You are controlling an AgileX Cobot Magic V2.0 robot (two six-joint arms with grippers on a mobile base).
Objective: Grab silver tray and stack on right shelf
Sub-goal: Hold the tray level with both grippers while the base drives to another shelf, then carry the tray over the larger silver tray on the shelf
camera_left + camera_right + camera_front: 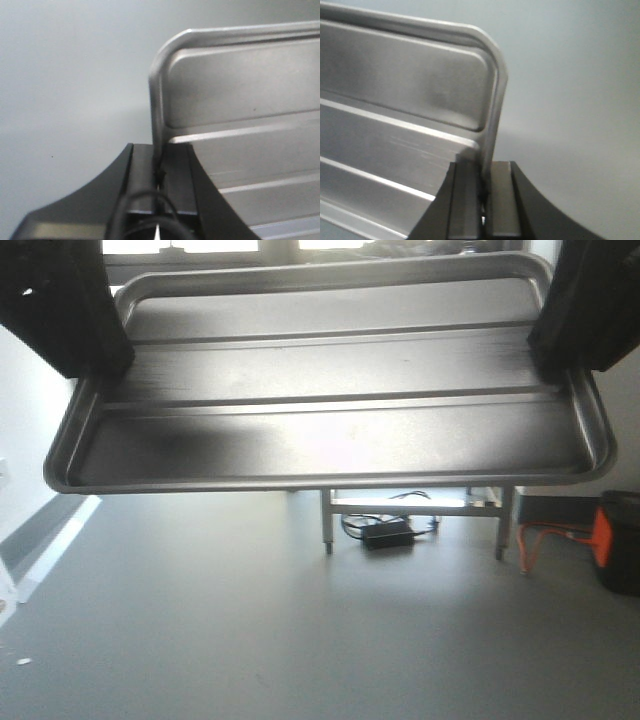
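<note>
Left gripper (160, 167) and right gripper (485, 182) each pinch an end rim of the silver tray (330, 430), likely to keep it level. It hangs clear above the grey floor (250, 640); a steel-legged stand (420, 503) sits far behind. The right shelf is out of view.

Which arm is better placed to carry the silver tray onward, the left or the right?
Neither alone, I think. The left claw and the right claw each clamp the rim at one short end of the silver tray, so both should move together.
</note>
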